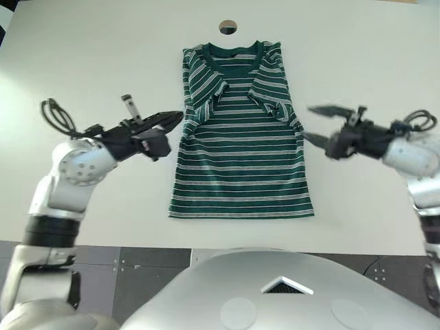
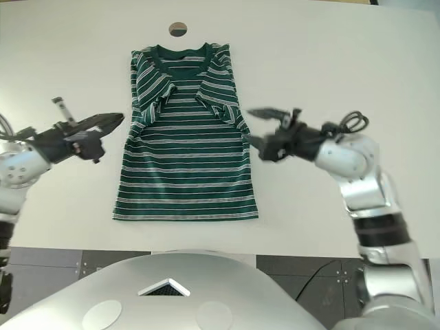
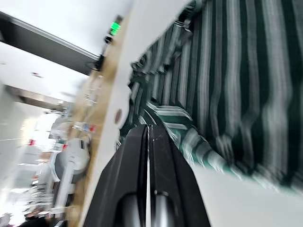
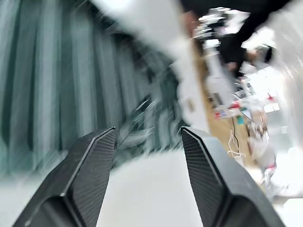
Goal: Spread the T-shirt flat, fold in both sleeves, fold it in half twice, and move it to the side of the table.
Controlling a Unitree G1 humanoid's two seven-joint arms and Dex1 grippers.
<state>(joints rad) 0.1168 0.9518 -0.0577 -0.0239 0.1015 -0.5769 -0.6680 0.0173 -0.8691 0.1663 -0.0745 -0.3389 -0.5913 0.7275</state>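
Left claw, right claw flanking T-shirt

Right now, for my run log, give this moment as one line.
shirt: flat, sleeves folded in | left gripper: shut, beside shirt | right gripper: open, beside shirt

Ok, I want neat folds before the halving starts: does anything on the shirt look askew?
Slightly. On the T-shirt, the folded-in sleeve on the robot's right ends in a bunched wrinkle, and that side's edge bulges outward. The hem lies straight.
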